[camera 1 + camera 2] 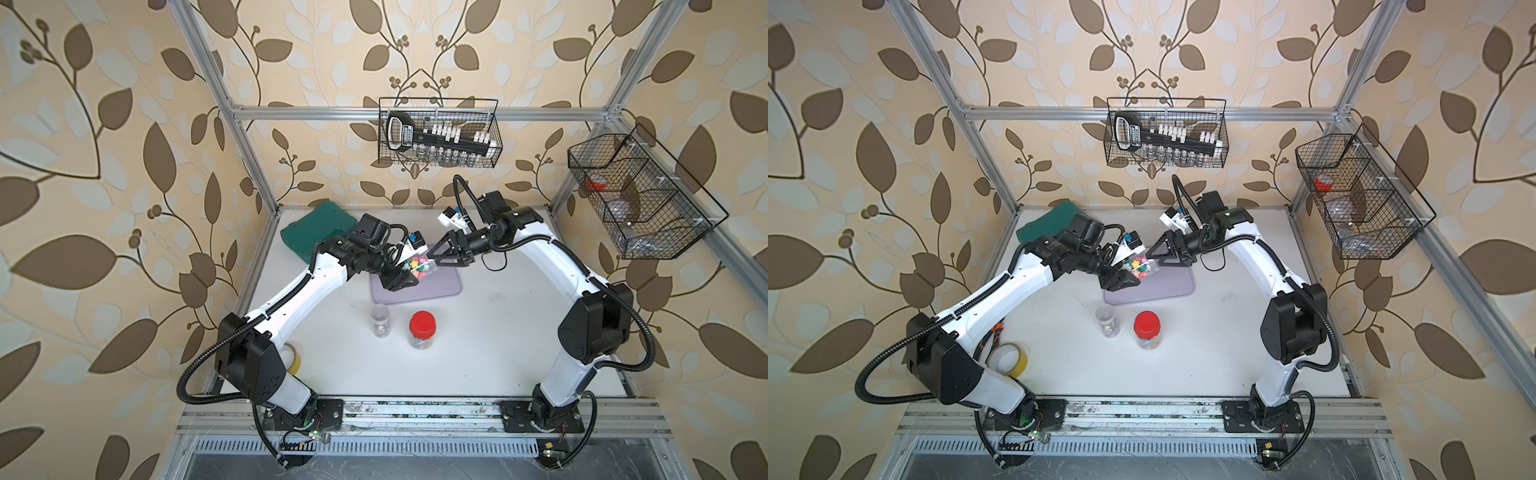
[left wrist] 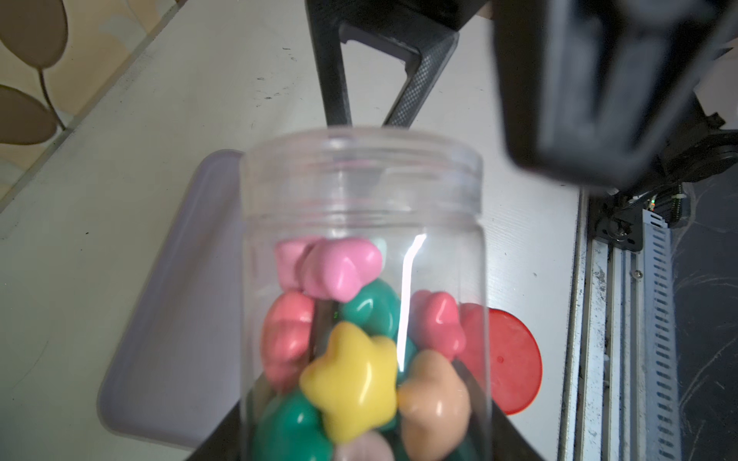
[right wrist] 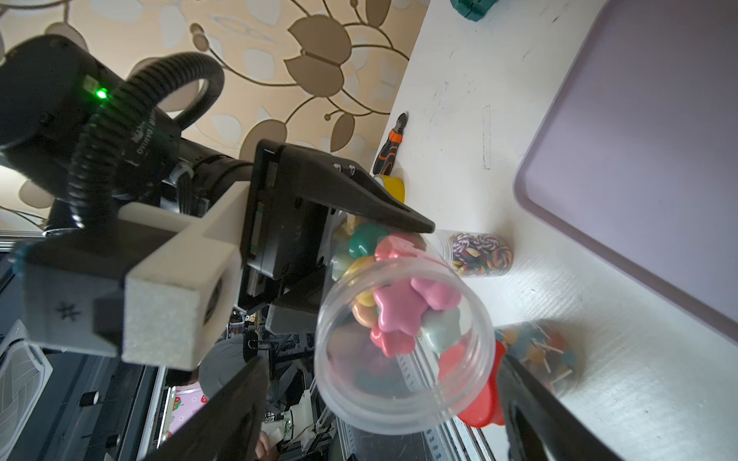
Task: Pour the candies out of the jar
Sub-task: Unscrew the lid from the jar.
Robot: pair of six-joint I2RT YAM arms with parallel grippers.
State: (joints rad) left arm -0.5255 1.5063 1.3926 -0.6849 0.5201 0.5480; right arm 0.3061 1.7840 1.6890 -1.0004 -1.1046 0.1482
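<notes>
A clear, lidded jar [image 1: 419, 268] [image 1: 1140, 266] [image 2: 361, 191] [image 3: 403, 399] hangs tilted above the lilac tray [image 1: 444, 286] [image 1: 1177, 284] [image 2: 167, 319] [image 3: 639, 159], its mouth toward the right arm. My left gripper [image 1: 409, 272] [image 1: 1129, 272] is shut on its lower body. Pastel flower-shaped candies [image 2: 347, 383] [image 3: 399, 311] sit inside, toward the bottom. My right gripper [image 1: 433, 258] [image 1: 1152, 259] [image 3: 381, 359] is open right at the jar's mouth, and its fingers [image 2: 335, 80] stand wide on either side of the rim without touching it.
Nearer the front stand a red-lidded jar [image 1: 422, 330] [image 1: 1147, 330] of ball lollipops and an open jar [image 1: 379, 320] [image 1: 1106, 322] of swirl lollipops. A green object [image 1: 316, 226] lies back left, a yellow tape roll [image 1: 1013, 359] front left. Wire baskets [image 1: 438, 133] [image 1: 640, 195] hang behind and right.
</notes>
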